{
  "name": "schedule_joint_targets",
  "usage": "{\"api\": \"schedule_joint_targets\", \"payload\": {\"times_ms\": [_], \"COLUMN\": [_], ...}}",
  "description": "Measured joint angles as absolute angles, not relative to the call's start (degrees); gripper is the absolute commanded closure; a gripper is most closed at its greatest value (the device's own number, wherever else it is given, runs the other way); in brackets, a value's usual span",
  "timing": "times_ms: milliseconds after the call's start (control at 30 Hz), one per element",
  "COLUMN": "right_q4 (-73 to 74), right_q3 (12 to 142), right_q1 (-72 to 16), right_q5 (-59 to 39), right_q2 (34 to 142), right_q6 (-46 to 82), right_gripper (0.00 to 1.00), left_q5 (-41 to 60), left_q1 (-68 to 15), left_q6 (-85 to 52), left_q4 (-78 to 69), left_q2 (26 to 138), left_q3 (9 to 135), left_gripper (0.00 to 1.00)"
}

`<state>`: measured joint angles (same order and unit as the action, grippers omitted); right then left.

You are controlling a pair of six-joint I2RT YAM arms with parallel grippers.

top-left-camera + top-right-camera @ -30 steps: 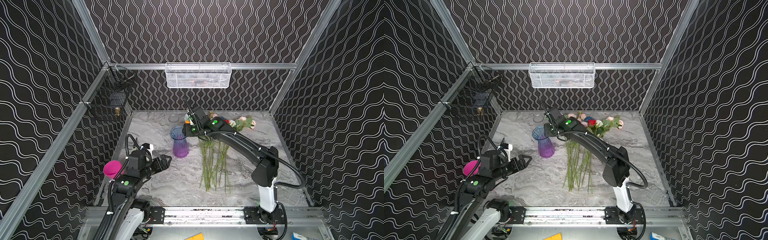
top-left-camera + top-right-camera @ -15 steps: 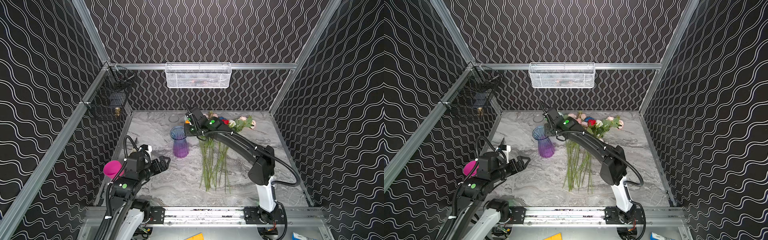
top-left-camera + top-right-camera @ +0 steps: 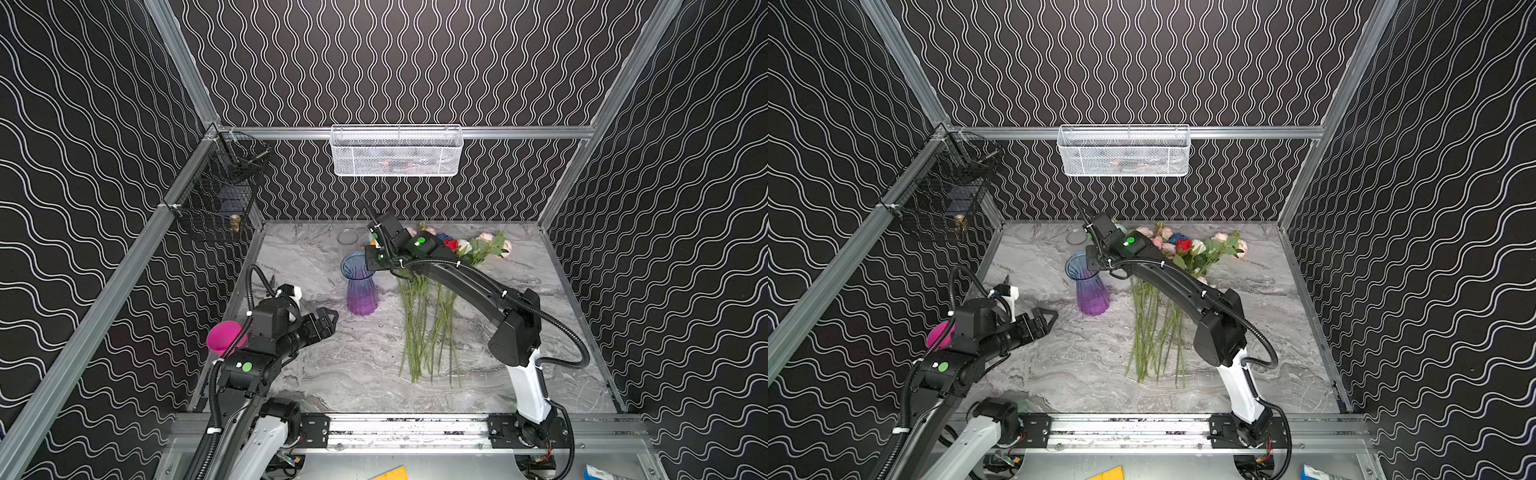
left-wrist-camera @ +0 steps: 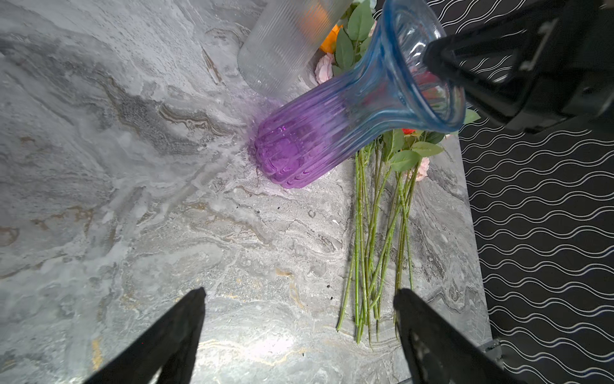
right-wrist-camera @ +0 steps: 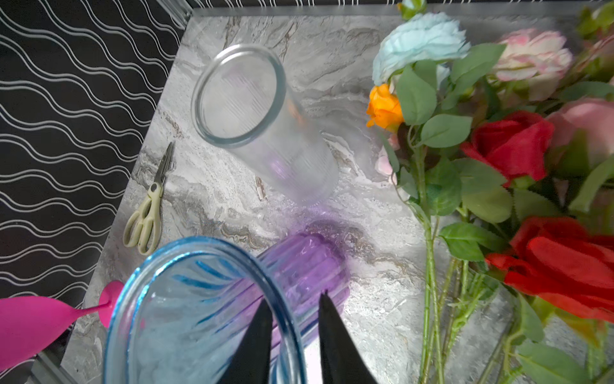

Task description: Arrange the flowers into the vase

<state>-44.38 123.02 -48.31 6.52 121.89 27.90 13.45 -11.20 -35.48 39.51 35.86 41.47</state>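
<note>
Left wrist view: left claw (image 4: 299,292) is spread wide and holds nothing. It hovers over the grey marble-pattern desk (image 4: 133,199), left of the vases.

Next right is the flared ribbed glass vase, blue top fading to purple base (image 3: 359,286). It's upright mid-desk and empty, with a clear ribbed glass cylinder (image 3: 347,239) just behind it.

Right claw (image 5: 295,297) straddles the blue rim, one finger inside and one outside. The gap is narrow; can't tell if it's biting the glass yet.

Flowers (image 3: 419,353): long green-stemmed roses with red, pink, white, orange and blue heads. They lie bundled flat on the desk just right of the vase, heads toward the back wall. None are in the vase.

Step, my read: securing the vase before any stem goes in.

Next: confirm the rim grip without tipping the vase. Then one claw has to single out a stem from an overlapping pile.
</note>
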Motion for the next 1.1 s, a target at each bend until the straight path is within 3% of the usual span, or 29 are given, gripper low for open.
{"api": "schedule_joint_targets", "payload": {"times_ms": [433, 733, 1100], "right_q4": [-43.4, -43.5, -46.6], "right_q3": [116.9, 114.8, 104.2], "right_q1": [-47.8, -47.3, -48.4], "right_q5": [3.3, 1.7, 0.0], "right_q2": [118.0, 115.8, 104.9], "right_q6": [27.8, 26.5, 26.5], "right_gripper": [1.00, 1.00, 1.00], "left_q5": [12.3, 12.0, 12.1], "left_q1": [-11.2, -11.2, -11.2], "left_q6": [-34.1, -34.1, -32.1], "left_q4": [41.2, 41.2, 41.2], "left_q2": [37.5, 37.0, 40.2], "left_q3": [42.3, 42.3, 46.9], "left_gripper": [0.06, 0.06, 0.06]}}
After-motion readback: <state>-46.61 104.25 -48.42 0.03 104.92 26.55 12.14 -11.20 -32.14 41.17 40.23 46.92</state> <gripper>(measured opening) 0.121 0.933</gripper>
